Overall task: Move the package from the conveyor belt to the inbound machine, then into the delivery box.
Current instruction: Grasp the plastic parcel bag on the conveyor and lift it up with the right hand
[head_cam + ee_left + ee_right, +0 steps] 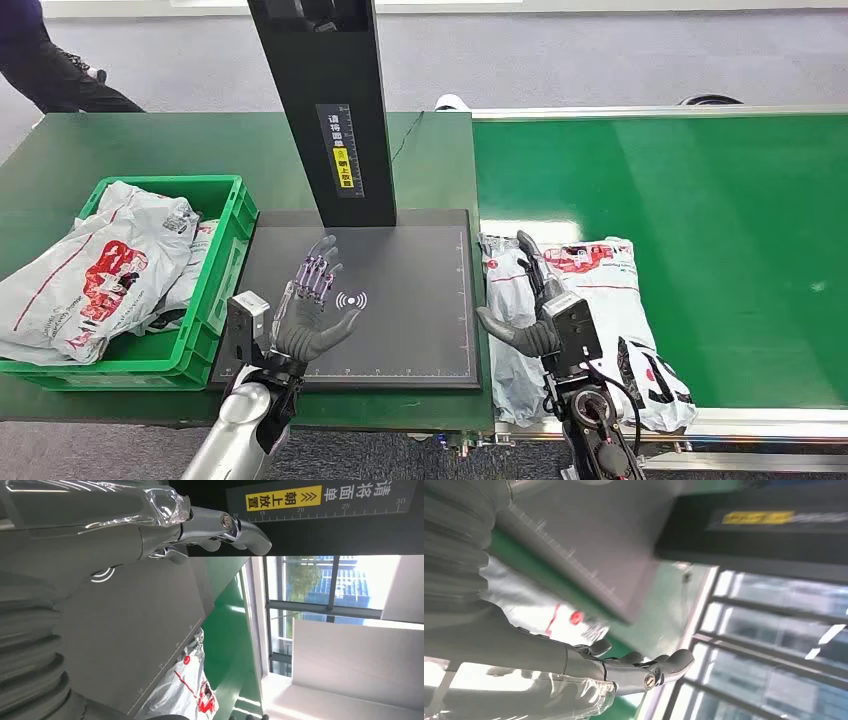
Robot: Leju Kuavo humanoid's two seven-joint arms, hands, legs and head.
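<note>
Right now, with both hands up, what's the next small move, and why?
Probably lower the right hand and close it on the package. That hand hovers open over the package, which lies on the conveyor belt beside the bare inbound machine plate. The left hand is open above that plate, holding nothing.

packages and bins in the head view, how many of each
package on the conveyor belt: 1
packages in the green bin, at least: 2
green bin: 1
total: 4, though the bin pile may hide more

black column (320,510): yellow label "朝上放置", white "请将面单" | ruler marks 20, 30
</note>
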